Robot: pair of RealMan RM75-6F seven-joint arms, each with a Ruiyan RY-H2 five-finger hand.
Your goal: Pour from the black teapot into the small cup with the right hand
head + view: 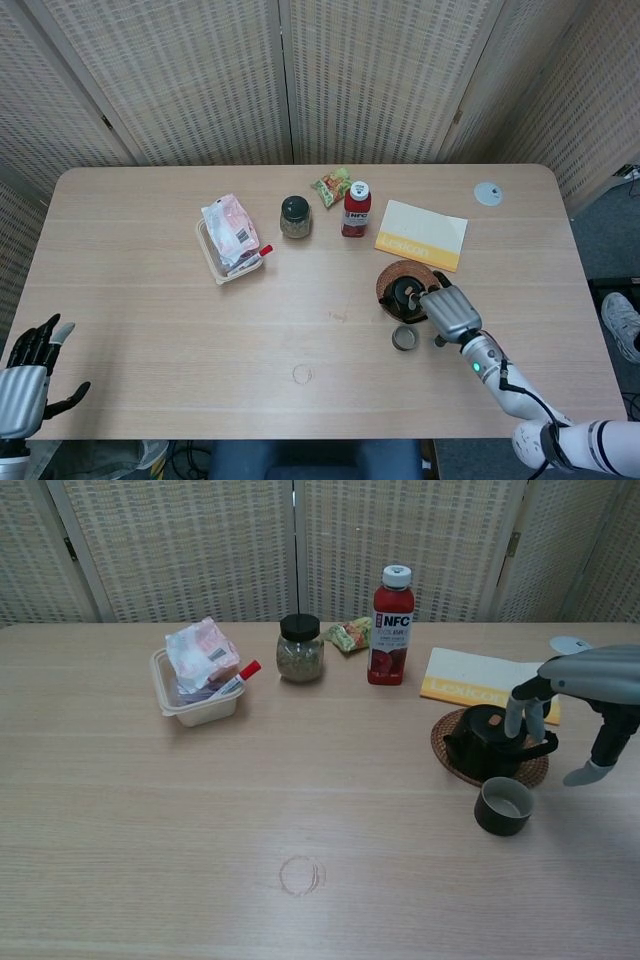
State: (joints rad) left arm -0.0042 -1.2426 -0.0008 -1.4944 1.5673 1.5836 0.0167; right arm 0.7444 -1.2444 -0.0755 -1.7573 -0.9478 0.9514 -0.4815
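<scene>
The black teapot (404, 293) (488, 742) stands upright on a round woven trivet (389, 275) (441, 745) at the right of the table. The small dark cup (404, 338) (503, 805) sits just in front of it, upright. My right hand (451, 313) (588, 676) hovers beside the teapot's right side, holding nothing, fingers apart; its fingertips (515, 717) hang down by the handle, and I cannot tell whether they touch. My left hand (26, 372) rests off the table's near left corner with fingers spread, holding nothing.
A red NFC bottle (356, 208) (392, 625), a dark-lidded jar (295, 216) (300, 648), a snack packet (331, 187) and a plastic tub of packets (213, 256) (168, 697) stand further back. A yellow booklet (422, 234) (478, 684) lies behind the trivet; a white disc (488, 194) is far right.
</scene>
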